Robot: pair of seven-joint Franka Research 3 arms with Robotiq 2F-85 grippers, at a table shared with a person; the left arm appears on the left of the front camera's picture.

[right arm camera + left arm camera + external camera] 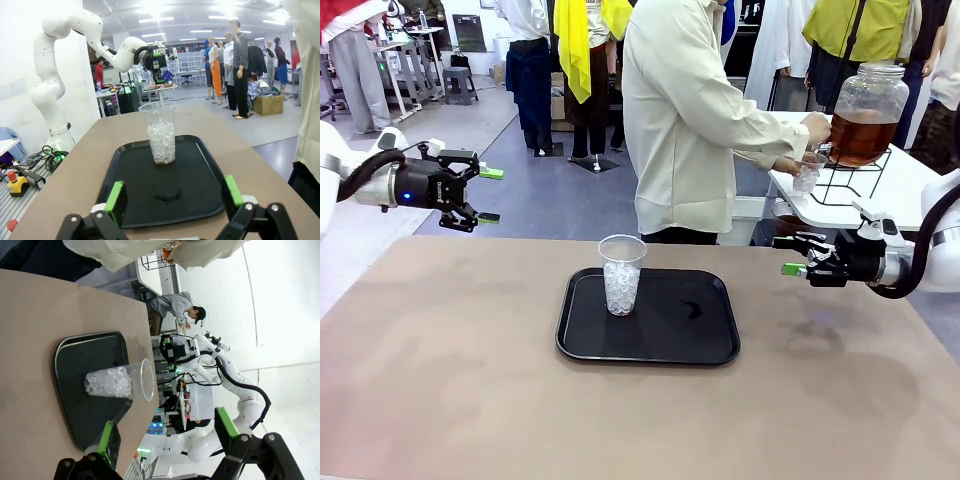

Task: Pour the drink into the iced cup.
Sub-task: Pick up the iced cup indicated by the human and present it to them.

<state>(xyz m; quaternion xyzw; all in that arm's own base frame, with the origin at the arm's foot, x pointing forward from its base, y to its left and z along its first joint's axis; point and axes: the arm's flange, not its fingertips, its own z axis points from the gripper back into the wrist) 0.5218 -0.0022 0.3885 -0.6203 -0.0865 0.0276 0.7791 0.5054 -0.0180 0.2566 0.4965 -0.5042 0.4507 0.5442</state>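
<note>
**Both grippers empty beside the tray while the drink is drawn**

The left gripper (pixel 490 195) has its jaws wide apart with nothing between the green pads. It hovers off the left side of the tray (pixel 582 352), raised above the table (pixel 440 380) and pointing in toward it. The right gripper (pixel 790 254) is just as wide apart and just as empty. It sits lower, off the tray's right side, also facing inward.

The iced cup (pixel 621 275) stands upright on the tray's left half. It is clear plastic, ice fills most of it, and its rim is uncovered. No liquid shows in it yet.

The drink (pixel 860 137) is well beyond the tray's far right corner, in the glass dispenser jar (pixel 868 95). There a person's hand (pixel 815 128) is at the spigot, and the other hand holds a small clear cup (pixel 807 175) beneath it.

The step in hand looks like filling that small cup, so nothing has reached the ice. To do the step well, whichever gripper takes the filled cup should probably clamp its middle, lightly enough not to buckle the thin wall, and carry it level. The pour should start low over the iced cup's rim and tip slowly, since a fast stream onto ice is likely to splash onto the tray.
</note>
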